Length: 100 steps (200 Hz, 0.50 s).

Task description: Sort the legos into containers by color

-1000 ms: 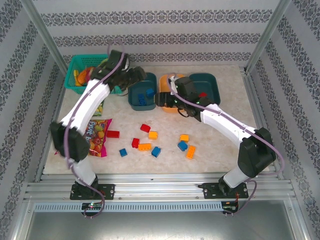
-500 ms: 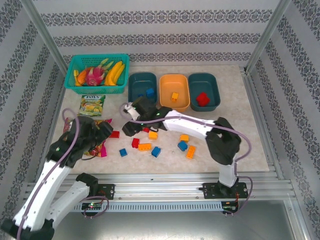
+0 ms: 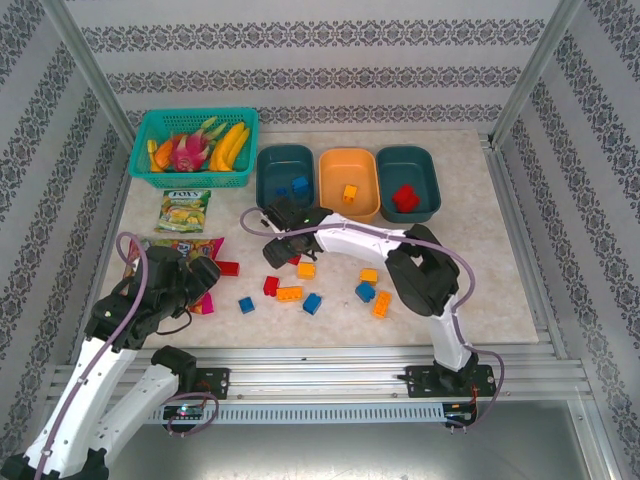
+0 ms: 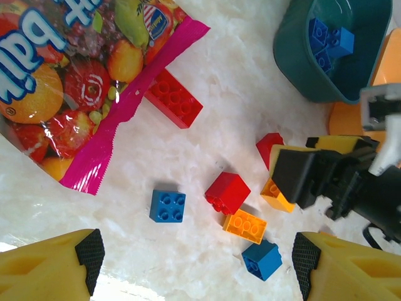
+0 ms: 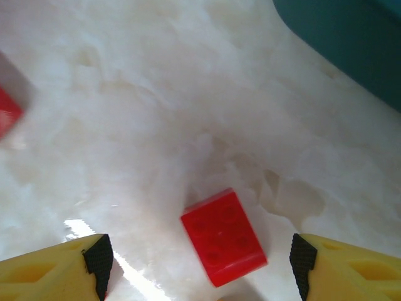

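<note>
Right claw (image 5: 197, 260) is wide open with nothing in it. It's down low over the surface (image 5: 125, 94), and a red brick (image 5: 223, 237) lies flat between its yellow fingertips (image 5: 56, 266) without touching either one. Its wrist cam also catches a corner of the left teal tub (image 5: 351, 37) up top. The overhead view puts that claw (image 3: 280, 240) just in front of that tub (image 3: 264, 190), with the arm stretched across from the right side.

Left claw (image 4: 197, 257) is open too and empty, up above the loose pile. In the overhead view it (image 3: 200, 272) sits by the pink snack packet (image 3: 205, 300). Its own cam gives detail that's too small from above:
- A long red brick (image 4: 174, 97) sits right at the packet's pink edge (image 4: 125, 125).
- A small blue brick (image 4: 168, 205), a red cube (image 4: 227, 192), a flat orange brick (image 4: 244, 226) and another blue cube (image 4: 262, 259) are bunched near each other.
- You can see the studs on the blue bricks (image 4: 331, 41) sitting in the left teal tub.

It also gets the right claw's black body from the side.

Overhead fills in the far end. The orange tub (image 3: 327, 190) has an orange brick (image 3: 349, 193) in it, and the right teal tub (image 3: 433, 190) has a red block (image 3: 405, 197). A few more orange and blue legos (image 3: 370, 290) lie on the surface near the right arm's elbow. The fruit basket (image 3: 195, 178) sits in the far left corner.
</note>
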### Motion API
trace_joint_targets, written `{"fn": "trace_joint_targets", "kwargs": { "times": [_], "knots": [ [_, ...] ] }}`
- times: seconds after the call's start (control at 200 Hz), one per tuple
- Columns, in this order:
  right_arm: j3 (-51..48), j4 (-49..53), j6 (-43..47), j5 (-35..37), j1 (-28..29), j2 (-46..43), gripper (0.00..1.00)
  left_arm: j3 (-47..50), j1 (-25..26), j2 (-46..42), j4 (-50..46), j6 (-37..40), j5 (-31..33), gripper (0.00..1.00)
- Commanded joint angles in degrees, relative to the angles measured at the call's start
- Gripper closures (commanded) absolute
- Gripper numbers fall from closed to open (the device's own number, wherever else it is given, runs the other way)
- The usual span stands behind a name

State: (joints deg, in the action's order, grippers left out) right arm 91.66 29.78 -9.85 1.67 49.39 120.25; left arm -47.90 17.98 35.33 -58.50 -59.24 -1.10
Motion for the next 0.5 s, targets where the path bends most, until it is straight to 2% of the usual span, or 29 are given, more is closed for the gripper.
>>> {"fn": "trace_joint_targets", "kwargs": {
  "times": [0.0, 0.22, 0.32, 0.495],
  "knots": [
    [2.12, 4.52, 1.76, -1.3, -0.8, 3.53, 0.24, 1.22, -0.18, 0.22, 1.96, -0.26, -1.85, 0.18],
    [2.44, 5.75, 1.61, -2.94, -2.27, 4.92, 0.27, 1.79, -0.11, 0.35, 2.87, -0.48, -3.03, 0.18],
    [3.74, 6.86, 1.95, -2.82, -2.36, 6.0, 0.32, 1.98, -0.12, 0.44, 3.3, -0.52, -3.29, 0.18],
    [5.92, 7.95, 2.3, -3.53, -2.36, 7.56, 0.52, 2.04, -0.17, 1.05, 3.91, -0.31, -3.69, 0.18]
  ]
}}
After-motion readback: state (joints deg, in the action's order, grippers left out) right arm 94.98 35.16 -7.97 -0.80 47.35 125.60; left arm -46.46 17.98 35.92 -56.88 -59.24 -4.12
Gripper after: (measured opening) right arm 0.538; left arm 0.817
